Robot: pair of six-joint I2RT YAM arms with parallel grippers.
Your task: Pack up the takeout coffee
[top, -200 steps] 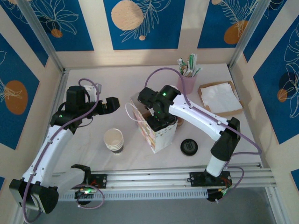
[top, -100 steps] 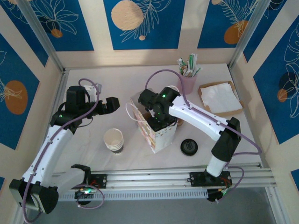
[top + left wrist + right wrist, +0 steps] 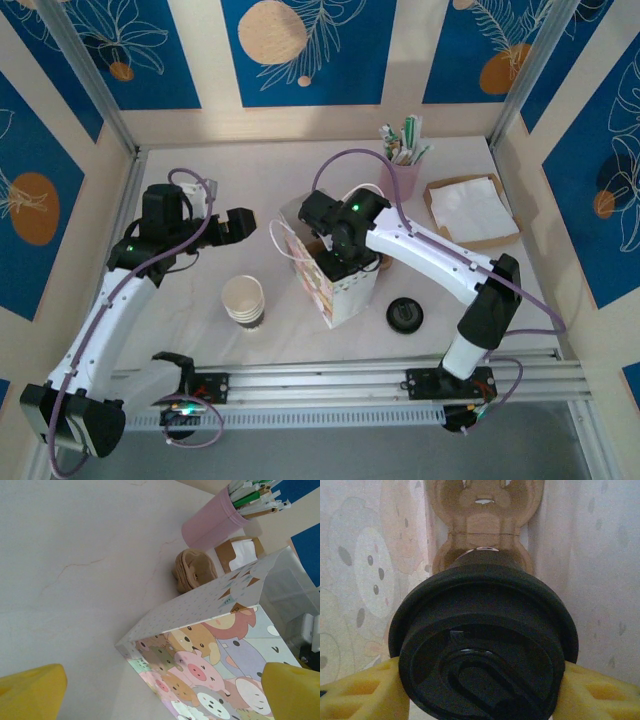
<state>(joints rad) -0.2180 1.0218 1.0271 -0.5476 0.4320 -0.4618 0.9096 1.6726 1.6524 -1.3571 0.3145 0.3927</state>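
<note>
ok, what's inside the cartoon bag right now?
The right claw gripping the takeout coffee by its black lid, above a brown cardboard holder. The lid hides the cup body and the floor of the bag.

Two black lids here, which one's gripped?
The lid held by the right gripper, inside the cartoon-print bag. The other lid lies loose on the table, right of the bag.

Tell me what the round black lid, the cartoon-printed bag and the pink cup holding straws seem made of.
Round black lid: likely moulded plastic, semi-matte, with crisp raised ridges and a soft sheen.
Cartoon-printed bag: probably coated paper, with sharp folded edges and smooth print.
Pink cup: probably plastic, smooth, evenly coloured; can't be certain.
</note>
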